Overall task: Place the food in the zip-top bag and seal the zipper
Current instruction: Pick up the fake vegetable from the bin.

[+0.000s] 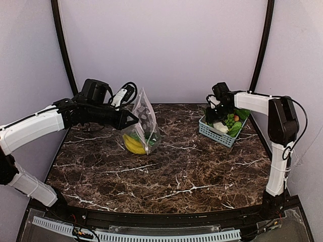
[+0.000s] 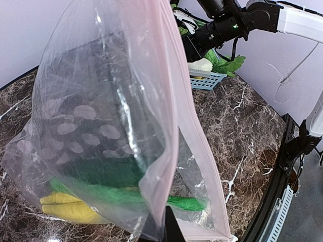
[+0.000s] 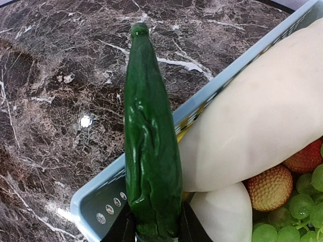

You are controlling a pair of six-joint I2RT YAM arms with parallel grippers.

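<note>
The zip-top bag (image 1: 145, 121) hangs upright over the table's left half, with my left gripper (image 1: 132, 120) shut on its mouth edge. In the left wrist view the gripper (image 2: 164, 229) pinches one side of the pink zipper (image 2: 197, 131), and the mouth gapes open. Inside the bag lie a yellow banana bunch (image 2: 68, 206) and green vegetables (image 2: 111, 174). Over the blue-grey basket (image 1: 212, 132), my right gripper (image 3: 157, 229) is shut on a dark green cucumber-like vegetable (image 3: 151, 146) that points out past the basket rim (image 3: 101, 194).
The basket at the back right holds a long white vegetable (image 3: 252, 121), round red fruits (image 3: 270, 186) and green grapes (image 3: 298, 206). Dark marble table (image 1: 176, 171) lies between bag and basket. Walls close in behind and on both sides.
</note>
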